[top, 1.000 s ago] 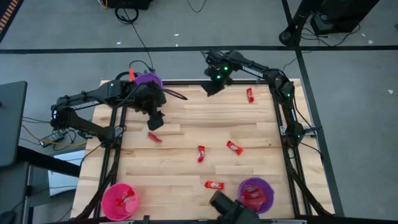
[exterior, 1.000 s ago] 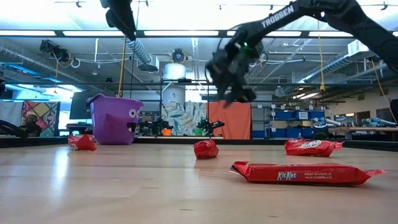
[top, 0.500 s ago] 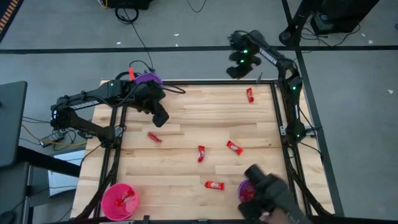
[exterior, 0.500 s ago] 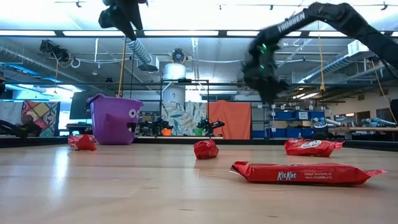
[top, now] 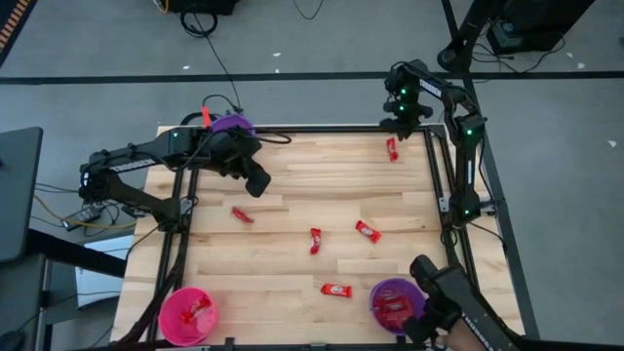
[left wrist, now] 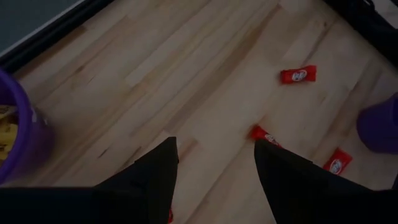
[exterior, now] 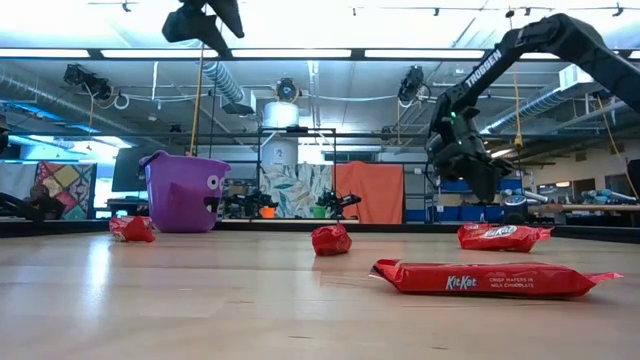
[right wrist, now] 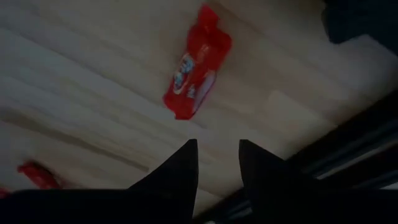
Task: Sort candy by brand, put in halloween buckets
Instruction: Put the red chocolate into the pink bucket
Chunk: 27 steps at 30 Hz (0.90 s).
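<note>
Several red candy bars lie flat on the wooden table: one near the far right corner [top: 391,148], others mid-table [top: 315,240] [top: 368,231] [top: 242,215] and near the front [top: 336,290]. A purple bucket [top: 232,125] with yellow candy stands at the far left, a pink bucket [top: 187,314] at the near left, and a second purple bucket [top: 398,304] at the near right. My right gripper [right wrist: 217,155] hovers open above the far right corner, just short of the red bar [right wrist: 196,65]. My left gripper [left wrist: 214,168] hangs open and empty above the table beside the far purple bucket [left wrist: 12,137].
A dark frame [top: 434,175] runs along the table's edges. A dark object [top: 448,302] reaches in over the near right corner beside the purple bucket. Bare wood lies between the scattered bars at mid-table.
My right gripper has swung along the far edge toward the table's right and sunk toward the red bar in the far right corner, tipping further downward. My left gripper has rolled on its wrist while staying in place. The dark object at the near edge has shifted right.
</note>
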Each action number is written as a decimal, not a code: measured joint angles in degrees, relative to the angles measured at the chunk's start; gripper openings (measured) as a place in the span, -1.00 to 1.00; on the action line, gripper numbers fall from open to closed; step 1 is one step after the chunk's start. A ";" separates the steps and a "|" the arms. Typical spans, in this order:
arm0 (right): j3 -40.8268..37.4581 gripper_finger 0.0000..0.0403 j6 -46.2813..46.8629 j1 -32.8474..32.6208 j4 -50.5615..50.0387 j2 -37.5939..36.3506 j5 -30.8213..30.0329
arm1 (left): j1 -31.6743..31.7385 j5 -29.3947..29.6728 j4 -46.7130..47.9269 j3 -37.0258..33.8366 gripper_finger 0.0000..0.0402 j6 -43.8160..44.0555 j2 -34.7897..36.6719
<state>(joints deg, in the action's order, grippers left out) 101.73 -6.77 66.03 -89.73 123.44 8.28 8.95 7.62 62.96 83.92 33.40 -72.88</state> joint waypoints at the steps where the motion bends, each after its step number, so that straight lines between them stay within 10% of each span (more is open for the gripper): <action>1: 0.00 -0.37 -1.08 -0.10 -0.17 -0.02 -0.16 | -0.02 0.00 -0.12 0.00 0.07 0.16 0.00; 7: 0.00 -0.41 -5.13 0.12 4.95 -0.04 -5.21 | 0.00 0.00 -0.13 0.00 0.07 1.94 0.00; 15: 0.00 -0.45 -5.59 -4.50 4.00 -0.54 14.99 | -0.07 0.22 -0.13 0.00 0.07 3.77 0.00; 27: 9.24 -0.45 -2.81 -3.96 4.26 -1.46 5.91 | 0.04 0.72 -0.13 0.00 0.07 4.79 0.00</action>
<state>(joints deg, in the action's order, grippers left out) 110.97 -9.58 62.07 -85.47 121.98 14.19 8.99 8.34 62.83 83.92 38.19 -72.88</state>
